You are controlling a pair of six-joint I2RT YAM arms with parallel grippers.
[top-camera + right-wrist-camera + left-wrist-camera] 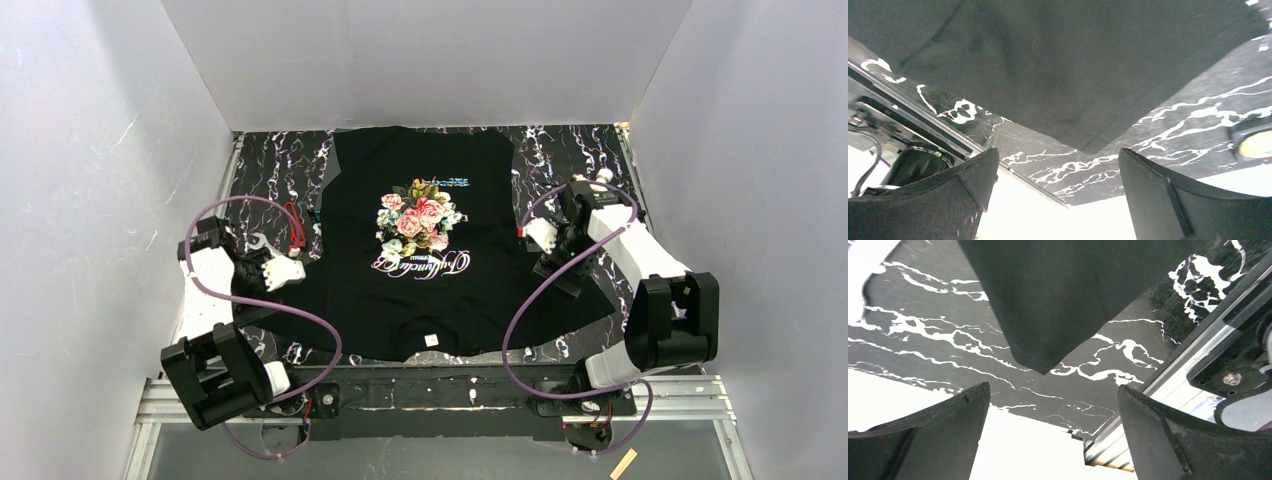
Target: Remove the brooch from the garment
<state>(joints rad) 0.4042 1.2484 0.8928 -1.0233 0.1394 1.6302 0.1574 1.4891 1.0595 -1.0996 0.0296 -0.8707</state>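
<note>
The left fingers (933, 435) stand wide apart and hold nothing. They hover over the marbled worktop (923, 340), just off a sleeve corner of the shirt (1058, 300). The right fingers (1168, 200) gape as wide, also empty, facing the opposite sleeve's corner. The shirt lies flat between both arms, neck label (432, 340) nearest, rose print (418, 215) farther back. The brooch cannot be made out.
</note>
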